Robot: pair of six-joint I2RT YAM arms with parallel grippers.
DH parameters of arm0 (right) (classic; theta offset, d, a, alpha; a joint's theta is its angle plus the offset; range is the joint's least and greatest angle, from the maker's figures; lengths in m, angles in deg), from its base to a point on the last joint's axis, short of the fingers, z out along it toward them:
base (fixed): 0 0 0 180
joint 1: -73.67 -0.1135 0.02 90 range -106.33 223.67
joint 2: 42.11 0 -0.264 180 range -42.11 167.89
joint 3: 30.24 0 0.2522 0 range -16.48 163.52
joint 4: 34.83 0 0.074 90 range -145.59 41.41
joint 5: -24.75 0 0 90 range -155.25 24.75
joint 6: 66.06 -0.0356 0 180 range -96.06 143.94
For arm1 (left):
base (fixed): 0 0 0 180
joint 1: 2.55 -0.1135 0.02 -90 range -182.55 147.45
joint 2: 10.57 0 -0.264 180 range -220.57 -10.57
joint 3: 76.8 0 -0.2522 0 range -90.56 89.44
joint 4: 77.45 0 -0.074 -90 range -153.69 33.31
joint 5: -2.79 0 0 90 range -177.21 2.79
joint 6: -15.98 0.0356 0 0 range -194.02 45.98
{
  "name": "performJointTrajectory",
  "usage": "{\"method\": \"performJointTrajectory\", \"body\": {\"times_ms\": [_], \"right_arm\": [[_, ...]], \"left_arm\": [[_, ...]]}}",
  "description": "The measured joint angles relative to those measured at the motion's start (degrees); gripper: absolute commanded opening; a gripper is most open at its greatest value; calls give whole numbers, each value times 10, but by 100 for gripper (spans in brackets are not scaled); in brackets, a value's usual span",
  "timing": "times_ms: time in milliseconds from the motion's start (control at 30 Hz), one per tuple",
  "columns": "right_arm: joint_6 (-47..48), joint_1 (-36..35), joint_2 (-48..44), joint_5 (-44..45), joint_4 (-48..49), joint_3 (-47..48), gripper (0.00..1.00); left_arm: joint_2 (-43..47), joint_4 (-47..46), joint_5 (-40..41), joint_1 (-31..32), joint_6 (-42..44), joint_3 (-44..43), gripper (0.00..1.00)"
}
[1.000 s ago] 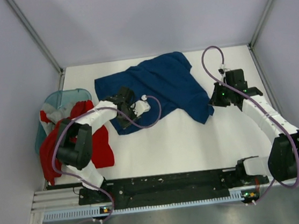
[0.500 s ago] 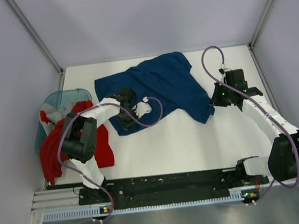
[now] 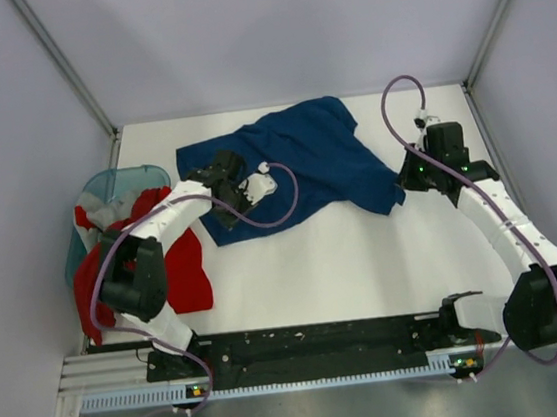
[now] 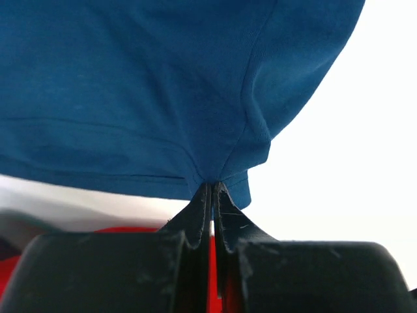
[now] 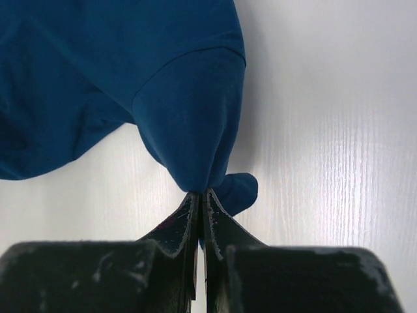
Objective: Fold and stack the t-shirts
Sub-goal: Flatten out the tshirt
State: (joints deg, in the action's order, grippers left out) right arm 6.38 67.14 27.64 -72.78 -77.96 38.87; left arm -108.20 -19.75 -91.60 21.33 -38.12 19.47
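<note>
Pulled wider than before, the blue shirt (image 3: 298, 161) lies right of the basket (image 3: 114, 177). Left gripper (image 4: 212, 187) and right gripper (image 5: 199, 194) each pinch its edge tight. Pull evenly, so no wrinkles stay.

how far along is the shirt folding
Done: nothing is folded or stacked yet. In hand: the left gripper and right gripper are each shut on an edge of the blue shirt, which lies rumpled on the table. Left: fold it, then the red shirt and the grey-white shirt, both heaped at the basket, then stack all three.
</note>
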Motion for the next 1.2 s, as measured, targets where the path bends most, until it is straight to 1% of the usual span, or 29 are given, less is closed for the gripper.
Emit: {"method": "performJointTrajectory", "body": {"times_ms": [167, 300, 367, 500, 567, 700, 767, 967, 1100, 1167, 1200], "right_arm": [[1, 1, -15, 3, -5, 3, 0], [4, 1, -17, 3, -7, 3, 0], [5, 1, -17, 3, -7, 3, 0], [6, 1, -17, 3, -7, 3, 0], [6, 2, -17, 3, -7, 3, 0], [7, 2, -17, 3, -7, 3, 0], [9, 3, -17, 3, -7, 3, 0], [10, 3, -17, 3, -7, 3, 0], [10, 3, -17, 3, -7, 3, 0], [10, 3, -17, 3, -7, 3, 0], [10, 3, -17, 3, -7, 3, 0]], "left_arm": [[35, 1, -2, -4, -4, -12, 0], [36, 18, -23, -2, -12, -5, 4], [40, 17, -34, 9, -12, 18, 6], [42, 21, -52, 54, -10, 91, 11], [40, 30, -60, 74, -9, 111, 13], [39, 32, -70, 90, -8, 121, 21], [40, 31, -70, 90, -8, 121, 24], [42, 33, -67, 92, -10, 122, 23], [41, 25, -35, 92, -21, 127, 15], [39, 23, -24, 92, -29, 127, 16], [38, 23, -21, 92, -31, 127, 19]]}}
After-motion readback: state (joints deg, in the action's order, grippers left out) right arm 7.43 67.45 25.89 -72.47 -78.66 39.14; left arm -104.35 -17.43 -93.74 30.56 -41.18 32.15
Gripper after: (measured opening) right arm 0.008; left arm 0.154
